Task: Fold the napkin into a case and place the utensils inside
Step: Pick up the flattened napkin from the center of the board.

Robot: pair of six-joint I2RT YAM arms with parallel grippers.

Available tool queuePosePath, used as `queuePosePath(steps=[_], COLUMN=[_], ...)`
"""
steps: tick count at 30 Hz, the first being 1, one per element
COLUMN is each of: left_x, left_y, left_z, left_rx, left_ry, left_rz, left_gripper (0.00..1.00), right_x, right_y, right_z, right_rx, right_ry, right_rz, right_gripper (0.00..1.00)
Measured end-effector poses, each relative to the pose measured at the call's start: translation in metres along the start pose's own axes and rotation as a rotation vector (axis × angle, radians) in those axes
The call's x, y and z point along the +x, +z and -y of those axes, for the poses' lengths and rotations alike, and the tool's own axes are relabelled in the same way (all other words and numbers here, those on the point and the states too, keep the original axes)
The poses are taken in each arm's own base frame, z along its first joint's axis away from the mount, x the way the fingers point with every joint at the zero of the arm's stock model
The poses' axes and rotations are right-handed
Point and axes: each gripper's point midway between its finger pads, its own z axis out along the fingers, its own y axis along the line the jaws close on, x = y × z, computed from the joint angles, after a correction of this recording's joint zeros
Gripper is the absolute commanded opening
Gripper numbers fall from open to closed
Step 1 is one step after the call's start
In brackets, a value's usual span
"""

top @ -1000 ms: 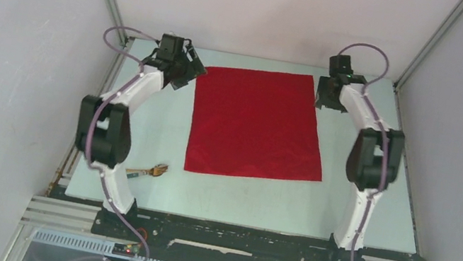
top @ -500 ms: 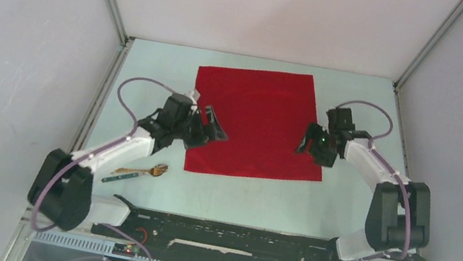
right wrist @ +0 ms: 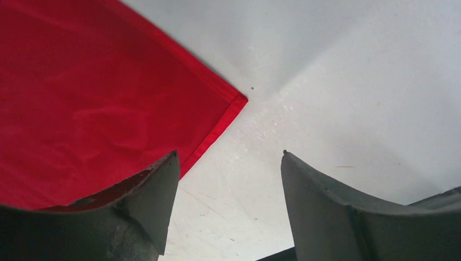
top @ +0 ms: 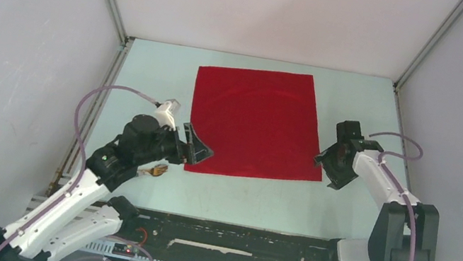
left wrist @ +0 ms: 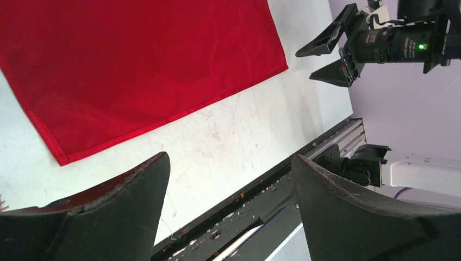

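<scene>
Left end effector (top: 200,146), right end effector (top: 324,167) pulled back to napkin (top: 252,120) near corners; both spread.

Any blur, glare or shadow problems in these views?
Top external: evenly lit, sharp, no glare; left arm partly hides the fork. Left wrist: napkin crisp, near fingers dark. Right wrist: fingers soft, a shadow on the table past the napkin corner.

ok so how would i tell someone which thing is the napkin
Start at the pale table that the two arms are bolted to; the napkin lies flat across its middle, reaching toward the far edge. It is the only bright red thing there, a square cloth, with the left claw and right claw open by its near corners.
</scene>
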Motion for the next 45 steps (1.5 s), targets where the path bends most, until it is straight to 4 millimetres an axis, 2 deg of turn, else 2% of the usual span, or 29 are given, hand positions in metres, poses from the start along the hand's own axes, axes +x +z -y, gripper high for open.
queuePosePath(steps=[4,10,20,29,37,41,45], left_x=[0.006,0.016,0.024,0.027,0.029,0.029,0.029], left_y=[-0.016,-0.024,-0.019,-0.017,-0.015,-0.014,-0.014], left_z=[-0.001,-0.007,-0.016,-0.019,-0.021,-0.022,-0.022], left_rx=[-0.001,-0.014,-0.045,-0.058,-0.066,-0.066,-0.069], left_ry=[0.008,0.005,0.033,0.041,0.044,0.043,0.043], left_rz=[0.002,-0.016,-0.064,-0.082,-0.094,-0.095,-0.099], left_gripper=[0.89,0.89,0.89,0.89,0.89,0.89,0.89], right_x=[0.006,0.014,0.018,0.002,0.004,0.003,0.001], right_y=[0.013,0.028,0.042,0.041,0.051,0.054,0.055], right_z=[0.006,0.011,0.012,-0.003,0.001,0.0,-0.004], right_rx=[0.061,0.123,0.166,0.149,0.179,0.178,0.162], right_ry=[0.054,0.077,0.085,0.08,0.07,0.068,0.056], right_rz=[-0.039,-0.08,-0.103,-0.068,-0.088,-0.09,-0.09], right_gripper=[0.69,0.68,0.63,0.63,0.59,0.54,0.36])
